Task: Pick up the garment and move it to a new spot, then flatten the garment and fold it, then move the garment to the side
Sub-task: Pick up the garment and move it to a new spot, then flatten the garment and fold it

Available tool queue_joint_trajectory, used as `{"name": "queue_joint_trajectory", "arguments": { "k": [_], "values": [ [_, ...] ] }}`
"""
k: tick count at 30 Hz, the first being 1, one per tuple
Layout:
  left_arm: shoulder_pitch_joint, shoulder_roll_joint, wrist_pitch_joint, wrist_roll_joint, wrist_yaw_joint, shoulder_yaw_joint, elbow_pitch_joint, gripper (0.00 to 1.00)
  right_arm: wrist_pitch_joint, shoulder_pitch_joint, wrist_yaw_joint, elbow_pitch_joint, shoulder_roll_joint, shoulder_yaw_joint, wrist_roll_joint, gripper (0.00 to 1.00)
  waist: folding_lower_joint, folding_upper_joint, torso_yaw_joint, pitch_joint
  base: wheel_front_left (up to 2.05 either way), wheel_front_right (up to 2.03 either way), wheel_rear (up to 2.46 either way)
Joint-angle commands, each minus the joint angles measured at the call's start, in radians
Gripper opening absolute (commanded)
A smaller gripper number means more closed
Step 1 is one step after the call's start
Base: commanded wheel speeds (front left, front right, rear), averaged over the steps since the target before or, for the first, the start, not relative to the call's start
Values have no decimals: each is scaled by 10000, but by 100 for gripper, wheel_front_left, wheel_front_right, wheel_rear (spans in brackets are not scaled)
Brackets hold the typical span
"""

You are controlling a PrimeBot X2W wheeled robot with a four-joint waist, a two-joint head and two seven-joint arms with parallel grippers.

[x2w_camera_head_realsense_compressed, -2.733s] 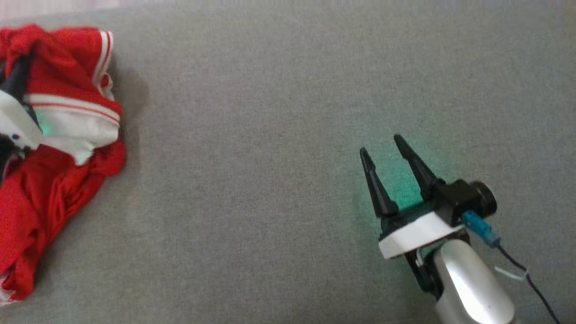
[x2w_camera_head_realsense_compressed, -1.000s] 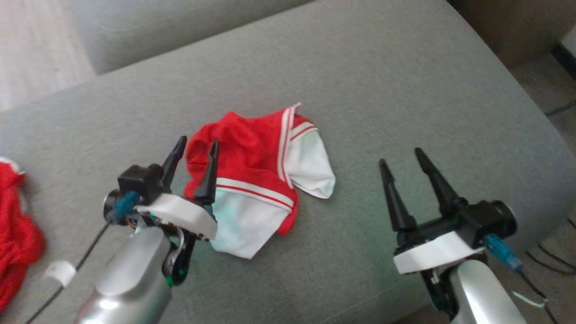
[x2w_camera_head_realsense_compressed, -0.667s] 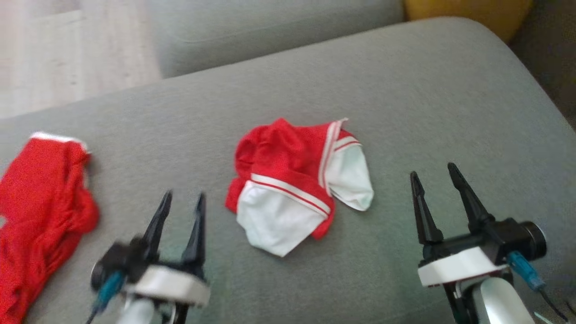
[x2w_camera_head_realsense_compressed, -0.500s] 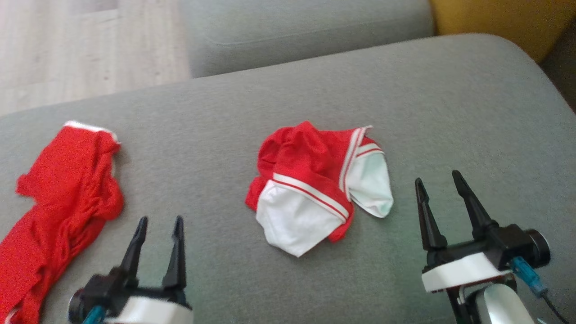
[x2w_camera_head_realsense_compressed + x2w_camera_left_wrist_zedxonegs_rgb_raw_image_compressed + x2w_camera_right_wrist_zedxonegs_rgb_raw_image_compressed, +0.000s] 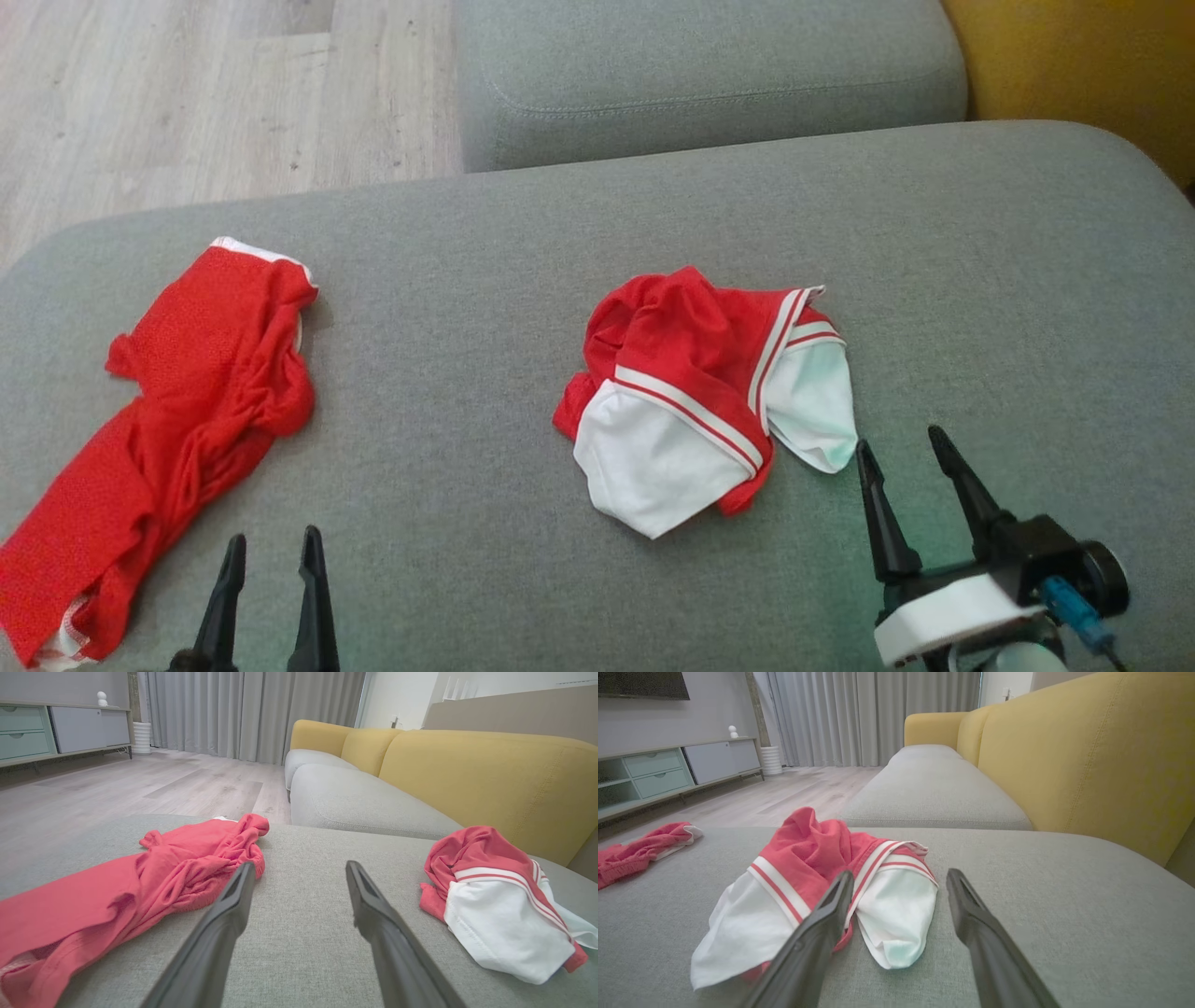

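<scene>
The garment (image 5: 695, 401), red with white panels and white stripes, lies crumpled in the middle of the grey sofa seat (image 5: 467, 280). Nothing holds it. My left gripper (image 5: 273, 539) is open at the lower left, well apart from it, and in the left wrist view the left gripper (image 5: 300, 865) has bare seat between its fingers and the garment (image 5: 495, 896) off to the right. My right gripper (image 5: 900, 441) is open just right of the garment's white edge. Seen from the right wrist, the right gripper (image 5: 901, 873) is just short of the garment (image 5: 808, 858).
A second, plain red piece of clothing (image 5: 187, 411) lies bunched at the seat's left end. Another grey cushion (image 5: 700, 75) sits beyond the seat, with a yellow backrest (image 5: 1074, 65) at the far right. Wooden floor (image 5: 187, 93) lies past the seat's left edge.
The head camera has swung, so the whole picture shifted. My left gripper, open beside the garment a second ago, has drawn back to the lower left. The garment lies as it was left.
</scene>
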Motion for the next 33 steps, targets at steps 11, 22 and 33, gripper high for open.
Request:
{"name": "queue_joint_trajectory", "arguments": {
  "k": [11, 22, 33],
  "values": [
    [-455, -213, -97, 269, -148, 387, -158, 100, -94, -272, 77, -29, -37, 324, 121, 100, 1, 0, -37, 52, 0, 0, 0],
    [-539, -152, -97, 218, -152, 171, -233, 100, 646, -1041, 77, -944, -37, 2229, 2662, 100, 1, 0, -140, 115, 0, 0, 0],
    [-754, -147, -97, 145, -152, -241, -205, 100, 4439, -595, 77, -460, -37, 3590, 5193, 100, 1, 0, 269, 235, 0, 0, 0]
  ]
}}
